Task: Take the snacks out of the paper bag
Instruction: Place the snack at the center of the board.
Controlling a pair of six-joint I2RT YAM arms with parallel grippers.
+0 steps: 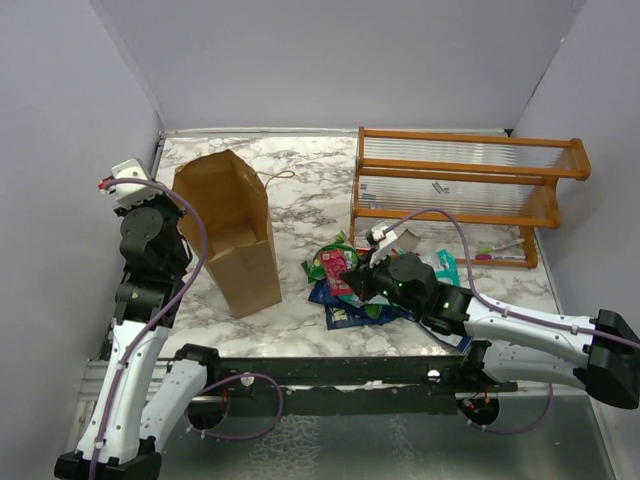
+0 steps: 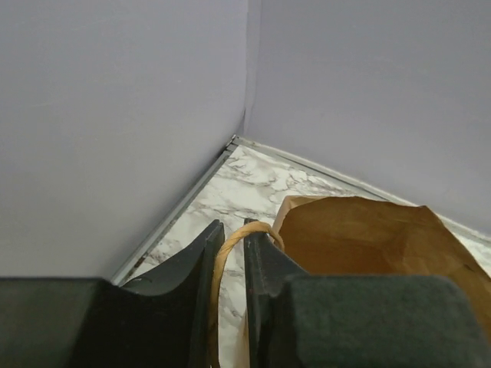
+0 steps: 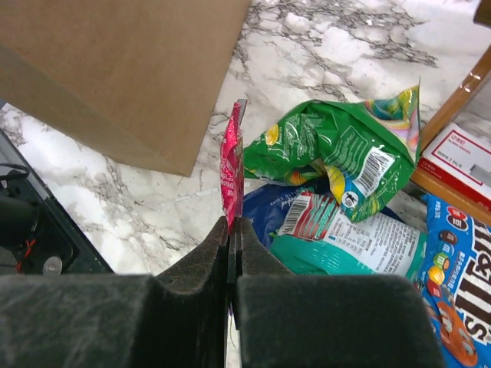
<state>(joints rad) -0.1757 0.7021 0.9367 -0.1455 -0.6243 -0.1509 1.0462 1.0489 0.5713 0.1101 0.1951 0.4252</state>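
Upright near the bench's left edge, the tall brown kraft paper bag [image 1: 230, 232] gapes, its inside in view. Left claw [image 2: 230, 257] is slightly open at its twisted-paper handle [image 2: 226, 253]. Right claw [image 3: 232, 238] grips a pink-red foil packet [image 3: 231, 175] above mid-bench's crinkly foil snack packets [image 3: 337, 192].

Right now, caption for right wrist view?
Right tool pinching a pink-red packet on edge above the snack pile, paper bag behind.

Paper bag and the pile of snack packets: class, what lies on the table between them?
Only bare marble table separates the paper bag from the snack packets, clearest in the top external view.
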